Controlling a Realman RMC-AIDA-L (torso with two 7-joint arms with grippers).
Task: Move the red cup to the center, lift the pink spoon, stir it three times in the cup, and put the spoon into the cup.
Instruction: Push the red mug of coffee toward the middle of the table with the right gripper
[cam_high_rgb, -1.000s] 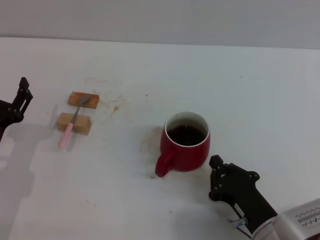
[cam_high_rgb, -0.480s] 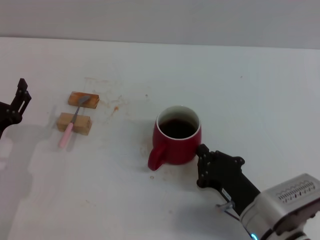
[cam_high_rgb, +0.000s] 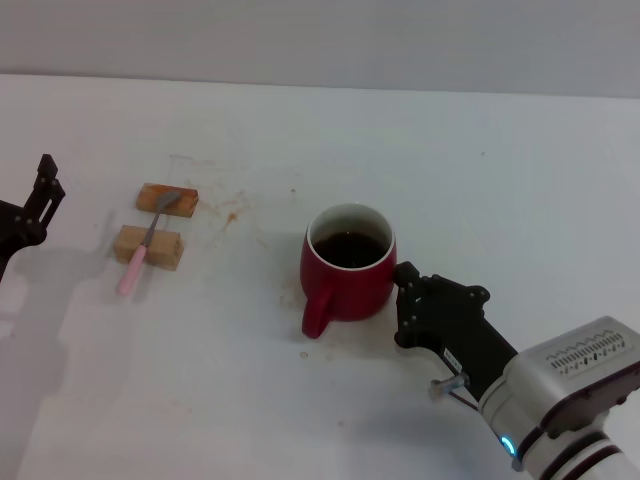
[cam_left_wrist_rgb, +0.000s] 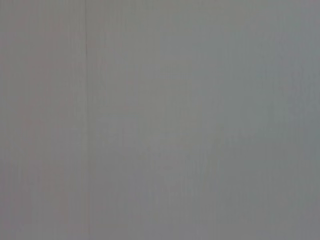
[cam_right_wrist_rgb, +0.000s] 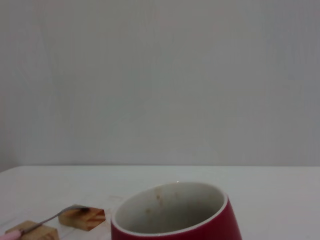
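- My right gripper (cam_high_rgb: 404, 305) is pressed up against the right flank of the red cup (cam_high_rgb: 347, 272), low on the table; from the head view the black fingers meet the cup wall, closed and just butted against it.
- The cup stands upright near the middle of the white table (cam_high_rgb: 520, 170), handle toward me, dark liquid (cam_high_rgb: 349, 247) inside and well below the rim.
- From my right wrist the cup's white inner wall (cam_right_wrist_rgb: 170, 210) fills the near view, rim slanting, higher on the right.
- The pink spoon (cam_high_rgb: 141, 250) is well off to my left, lying across two tan wooden blocks (cam_high_rgb: 148, 246), metal bowl on the far block, pink handle hanging past the near one.
- My left gripper (cam_high_rgb: 38, 195) is parked at the left table edge, near the blocks but apart from them; its wrist view shows only blank grey, so I cannot tell the state of its fingers.
- Risk one: contact is low and one-sided, so any further shove could twist the cup about its base or slosh the liquid.
- Risk two: backing off carelessly could drag the cup off-centre.
- Risk three: the spoon is only perched; a clumsy approach could knock it off the blocks flat onto the table, a much harder pickup.
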